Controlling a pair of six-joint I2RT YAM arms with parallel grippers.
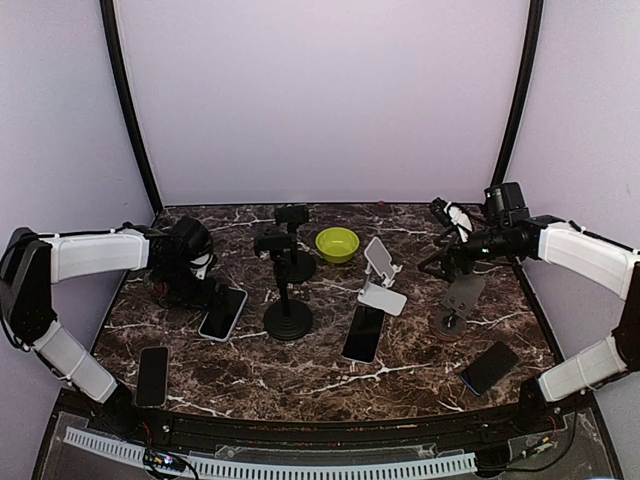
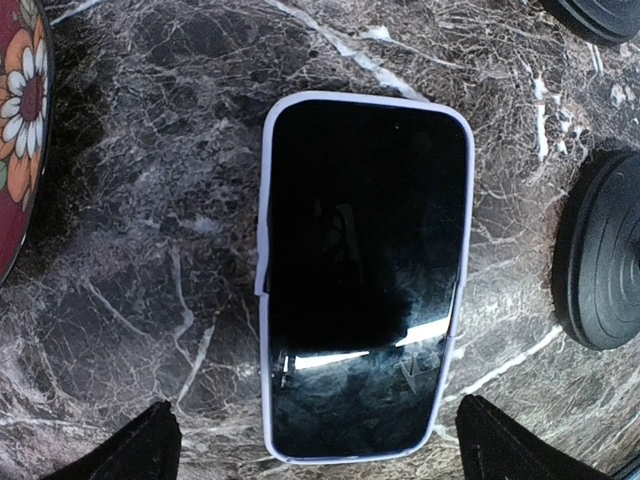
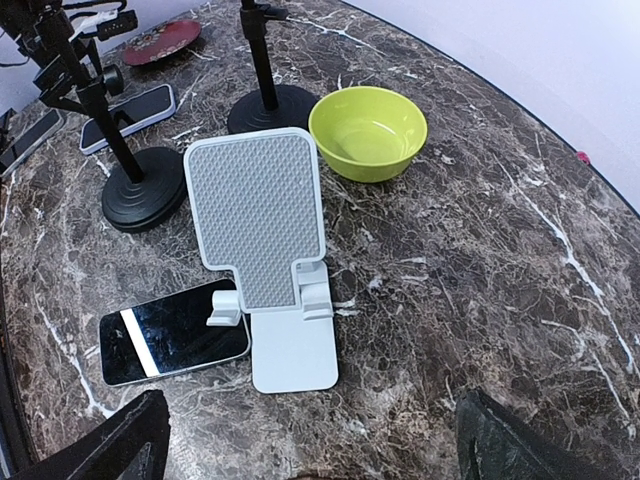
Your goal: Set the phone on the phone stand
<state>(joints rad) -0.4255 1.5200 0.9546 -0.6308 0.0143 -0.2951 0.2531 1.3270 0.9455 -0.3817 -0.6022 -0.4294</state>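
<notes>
Directly below the left gripper (image 2: 315, 430), the phone (image 2: 365, 270) is lying flat, screen up, untouched, with the fingers spread wide on either side of its near end. I'm reading this as pre-grasp: next it's needing a descent, then a close across the width. Right gripper (image 3: 305, 440) is hovering spread too, white stand (image 3: 260, 225) just ahead.

A phone (image 2: 365, 270) in a pale lilac case lies flat, screen up, on the marbled worktop (image 2: 150, 200), just ahead of the two black fingers (image 2: 130, 450), which are spread wide either side of its near end. A round black base (image 2: 605, 265) sits beyond the right finger, and a red flowered plate (image 2: 20, 120) beyond the left.
</notes>
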